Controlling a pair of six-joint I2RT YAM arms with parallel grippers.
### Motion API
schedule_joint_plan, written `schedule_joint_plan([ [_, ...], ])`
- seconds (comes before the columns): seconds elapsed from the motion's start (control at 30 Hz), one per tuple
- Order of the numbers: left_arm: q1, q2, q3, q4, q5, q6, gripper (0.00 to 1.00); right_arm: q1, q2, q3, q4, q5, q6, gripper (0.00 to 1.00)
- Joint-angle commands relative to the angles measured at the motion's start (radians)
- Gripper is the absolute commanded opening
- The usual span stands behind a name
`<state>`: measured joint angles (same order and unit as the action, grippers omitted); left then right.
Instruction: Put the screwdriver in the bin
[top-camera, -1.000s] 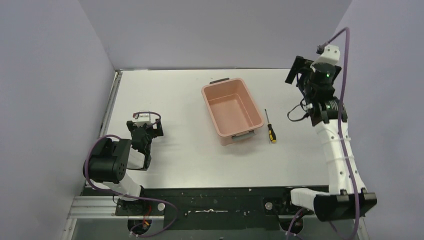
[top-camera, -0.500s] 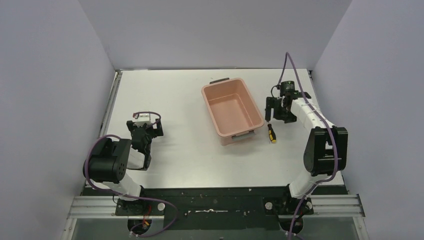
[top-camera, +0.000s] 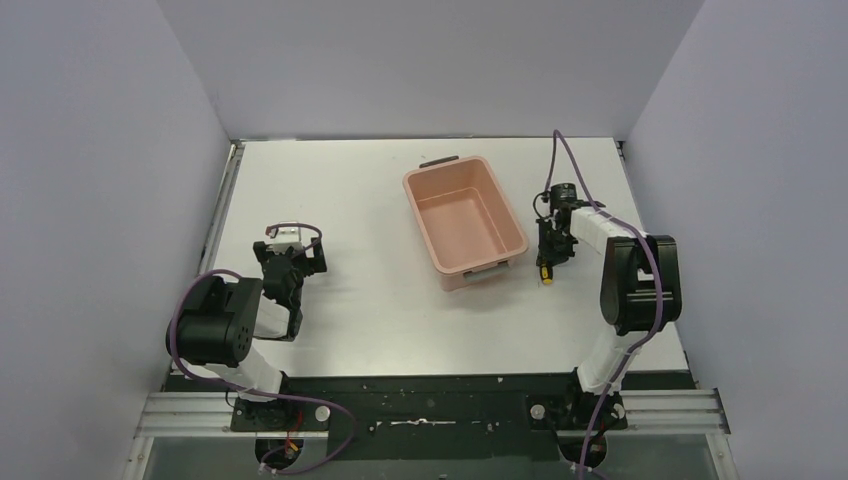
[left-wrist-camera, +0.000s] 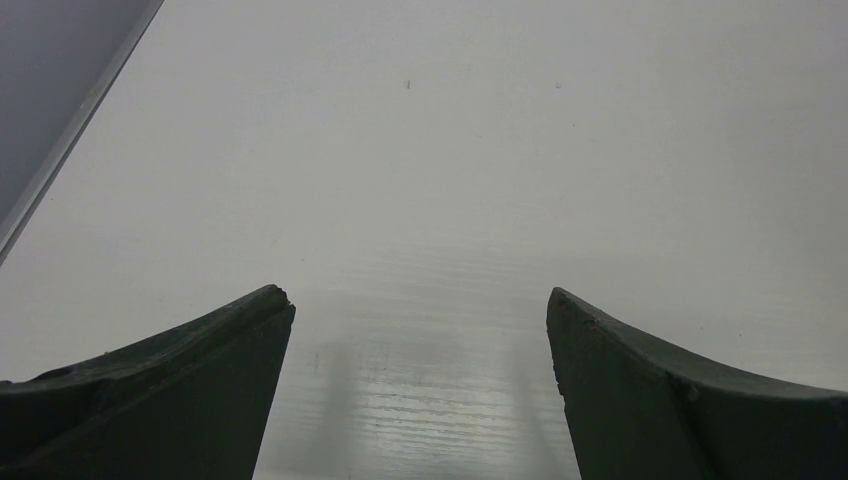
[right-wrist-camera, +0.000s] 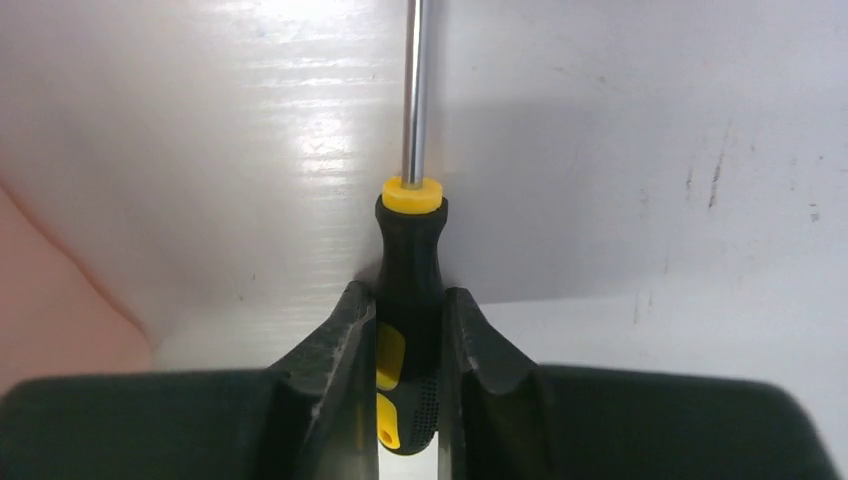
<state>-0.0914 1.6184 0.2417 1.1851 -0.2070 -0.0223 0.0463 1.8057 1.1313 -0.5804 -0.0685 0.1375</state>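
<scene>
White tabletop (top-camera: 350, 200). Salmon-pink rectangular plastic bin (top-camera: 462, 222), centre. Left gripper (left-wrist-camera: 420, 300): fingers spread, nothing between. Right gripper (right-wrist-camera: 410, 300): pinching the handle of the black-and-yellow screwdriver (right-wrist-camera: 411, 245), which lies on the tabletop at the bin's 3 o'clock, long axis 12–6, steel shaft pointing 12.

No text, label, brand or number can be read in any view. The screwdriver (right-wrist-camera: 410, 262) at the centre of the right wrist view shows a plain black and yellow handle with no lettering on the side seen; the top view is perhaps too coarse to show small print
</scene>
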Motion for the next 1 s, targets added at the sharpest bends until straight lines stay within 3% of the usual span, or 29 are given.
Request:
schedule_joint_plan([
  [0.0,0.005,-0.008,0.01,0.028,0.011,-0.001,0.97,-0.004,0.021,0.074,-0.028,0.065,-0.035,0.0],
  [0.3,0.005,-0.008,0.01,0.029,0.012,-0.002,0.97,0.014,-0.075,0.582,-0.369,0.139,0.011,0.0],
  [0.43,0.004,-0.008,0.01,0.029,0.012,-0.002,0.97,0.143,-0.079,0.687,-0.376,0.141,0.074,0.0],
  [0.57,0.004,-0.009,0.01,0.028,0.011,-0.001,0.97,0.34,-0.054,0.725,-0.297,0.026,0.085,0.0],
  [0.7,0.004,-0.009,0.01,0.028,0.012,-0.001,0.97,0.486,0.001,0.735,-0.279,0.042,0.105,0.0],
  [0.97,0.005,-0.009,0.01,0.028,0.012,-0.001,0.97,0.549,0.075,0.491,-0.162,0.106,0.156,0.0],
])
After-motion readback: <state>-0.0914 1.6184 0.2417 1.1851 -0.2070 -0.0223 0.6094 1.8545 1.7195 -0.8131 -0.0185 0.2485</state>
